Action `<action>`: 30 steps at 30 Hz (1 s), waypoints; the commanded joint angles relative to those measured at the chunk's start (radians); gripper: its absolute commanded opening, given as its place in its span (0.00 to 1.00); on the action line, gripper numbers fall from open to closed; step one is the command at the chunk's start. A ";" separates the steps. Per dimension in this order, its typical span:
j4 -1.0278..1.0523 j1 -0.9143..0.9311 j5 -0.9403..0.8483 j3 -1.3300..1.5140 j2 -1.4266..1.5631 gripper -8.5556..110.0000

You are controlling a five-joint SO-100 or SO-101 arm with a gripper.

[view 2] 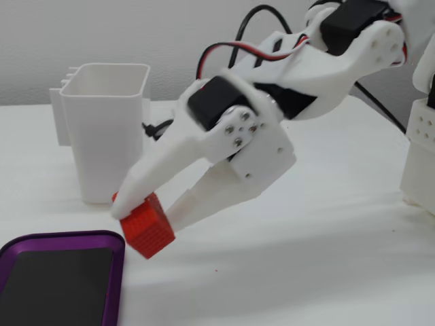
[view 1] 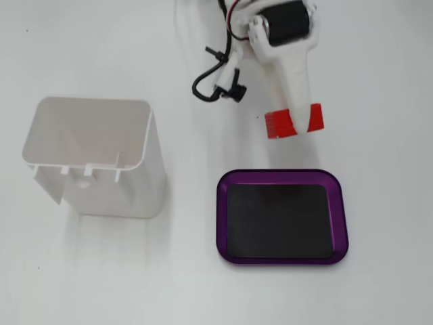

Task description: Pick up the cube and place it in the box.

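The gripper [view 2: 151, 216] was closed on the cube [view 2: 146, 227], holding it tilted above the table [view 2: 306, 258], just short of the box's [view 2: 61, 239] far rim. The grip looked to catch one end only; the cube might pivot, slip, and land outside the box.

One fixed view looks straight down on the white table [view 1: 379, 284] from above, while another looks down at an angle from the side, both covering the purple-rimmed box [view 1: 342, 223], white bin [view 2: 109, 129] and gripper [view 2: 146, 217].
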 commanded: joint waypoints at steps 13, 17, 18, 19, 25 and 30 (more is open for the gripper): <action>-0.029 -0.002 0.064 -0.204 -0.110 0.07; -0.021 0.000 0.066 -0.295 -0.207 0.07; -0.021 0.000 0.066 -0.319 -0.233 0.07; -0.021 0.000 0.067 -0.339 -0.255 0.07; -0.021 -0.003 0.067 -0.371 -0.328 0.07; -0.020 -0.005 0.067 -0.368 -0.327 0.07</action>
